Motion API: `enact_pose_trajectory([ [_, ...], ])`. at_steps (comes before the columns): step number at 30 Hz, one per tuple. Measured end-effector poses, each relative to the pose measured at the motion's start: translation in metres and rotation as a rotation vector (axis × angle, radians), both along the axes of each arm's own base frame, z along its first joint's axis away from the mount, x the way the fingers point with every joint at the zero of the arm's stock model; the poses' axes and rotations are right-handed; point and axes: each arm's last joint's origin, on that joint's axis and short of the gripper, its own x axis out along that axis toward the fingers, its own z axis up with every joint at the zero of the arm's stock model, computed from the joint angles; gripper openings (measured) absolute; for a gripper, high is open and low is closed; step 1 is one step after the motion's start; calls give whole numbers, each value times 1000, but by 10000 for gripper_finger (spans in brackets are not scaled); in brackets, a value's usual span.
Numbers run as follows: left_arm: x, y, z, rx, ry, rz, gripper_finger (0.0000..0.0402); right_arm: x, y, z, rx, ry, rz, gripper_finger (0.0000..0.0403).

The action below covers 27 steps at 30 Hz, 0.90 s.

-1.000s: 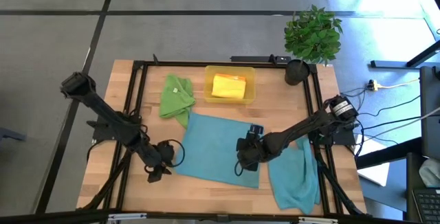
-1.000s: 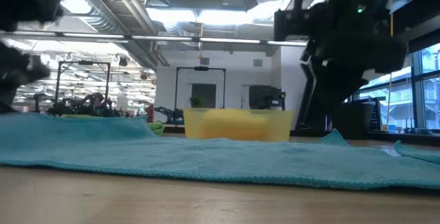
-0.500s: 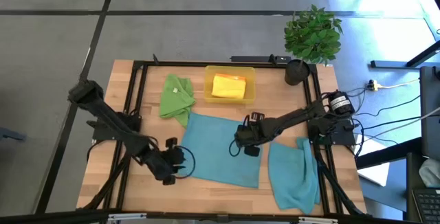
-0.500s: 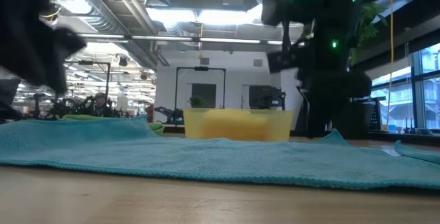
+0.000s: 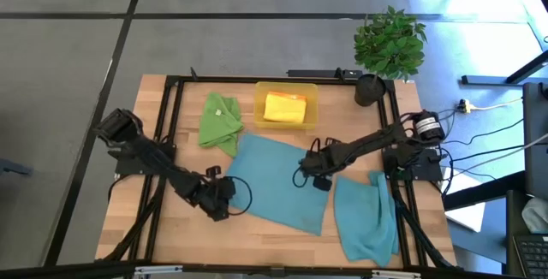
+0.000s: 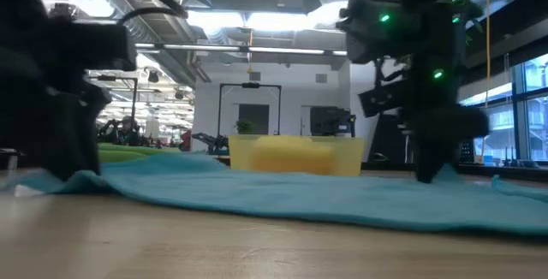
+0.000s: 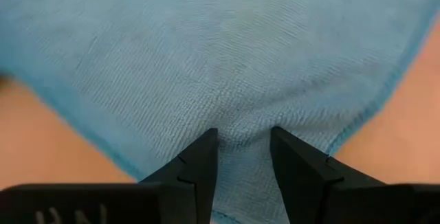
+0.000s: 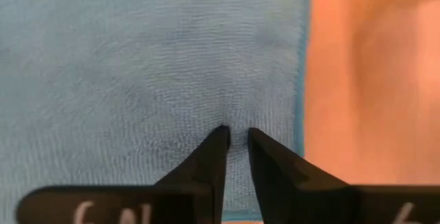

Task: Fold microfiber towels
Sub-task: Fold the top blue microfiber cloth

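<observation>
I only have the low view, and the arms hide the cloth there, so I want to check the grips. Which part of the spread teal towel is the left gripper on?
Observer: From above, the left gripper sits at the near left corner of the spread teal towel.
Operator: Is cloth actually between its fingers?
Observer: Yes. Its wrist view shows a pucker of towel pinched between the fingers.
Operator: And the right gripper?
Observer: The right gripper is at the towel's right edge, with its fingers nearly together on a small fold of cloth.
</observation>
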Motion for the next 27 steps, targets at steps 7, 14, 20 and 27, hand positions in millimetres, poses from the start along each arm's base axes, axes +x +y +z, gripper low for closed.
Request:
enact_pose_trajectory([
  [7, 6, 26, 1, 83, 58, 36, 127, -3, 43, 10, 149, 20, -23, 48],
  [14, 16, 42, 4, 160, 95, -11, 127, -3, 86, 15, 329, -37, -25, 53],
  [20, 26, 52, 18, 270, 149, -71, 127, 4, 118, 19, 486, -194, 54, 53],
  [27, 38, 66, 37, 425, 201, -97, 127, 11, 129, 23, 528, -302, 131, 53],
])
